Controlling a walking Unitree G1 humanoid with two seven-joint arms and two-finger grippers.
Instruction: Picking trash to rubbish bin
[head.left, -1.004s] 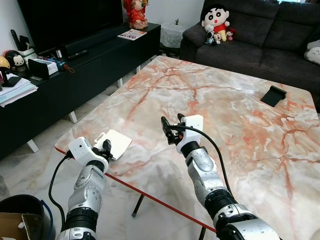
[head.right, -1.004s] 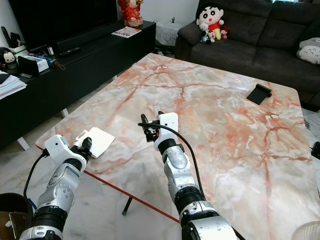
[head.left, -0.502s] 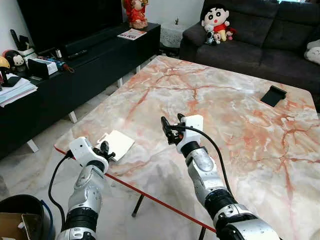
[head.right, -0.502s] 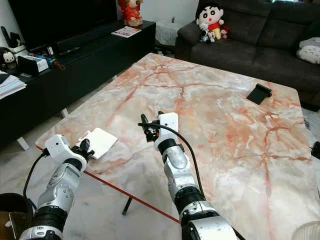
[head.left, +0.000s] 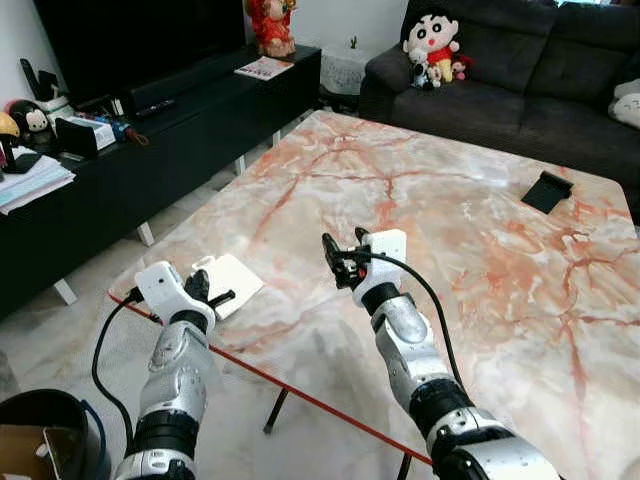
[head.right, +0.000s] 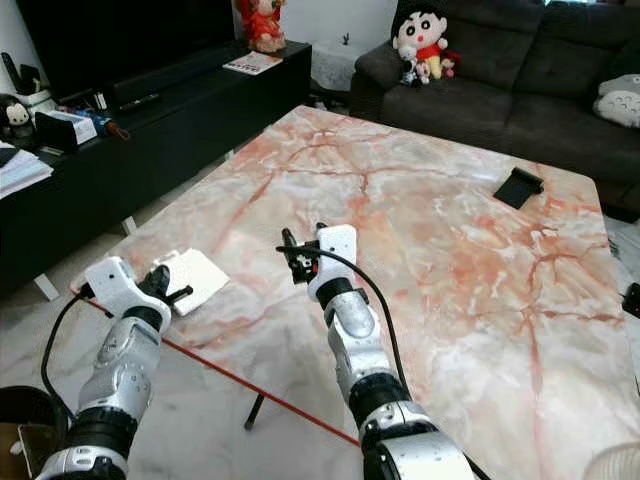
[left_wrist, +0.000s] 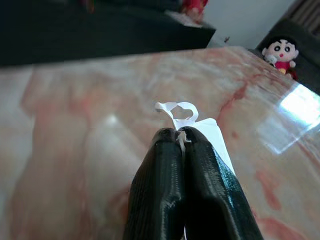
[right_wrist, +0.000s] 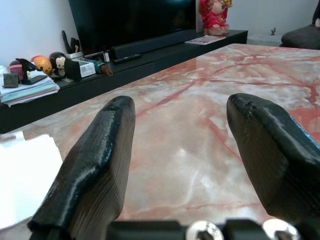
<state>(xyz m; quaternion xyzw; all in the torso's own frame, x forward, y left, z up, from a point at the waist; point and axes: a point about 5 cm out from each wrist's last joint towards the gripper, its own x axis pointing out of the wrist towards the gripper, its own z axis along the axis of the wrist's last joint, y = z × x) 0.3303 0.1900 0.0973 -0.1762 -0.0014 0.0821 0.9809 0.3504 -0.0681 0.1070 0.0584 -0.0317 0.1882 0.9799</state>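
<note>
- Left gripper (left_wrist: 178, 142), lower left of frame, pinches the white paper (head.left: 232, 278) by its edge.
- Right gripper (head.left: 341, 262) hovers spread, empty.
- Risk: the thin edge may tear or slip when lifted off the table (head.left: 480, 230).

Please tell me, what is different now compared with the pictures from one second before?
The left gripper, its jaws shut on the white paper, has lifted a little at the near left corner of the marble table, and the pinched near edge of the paper has come up with it. The right gripper, jaws open, stays above the table. The black object at the far side has not moved.
</note>
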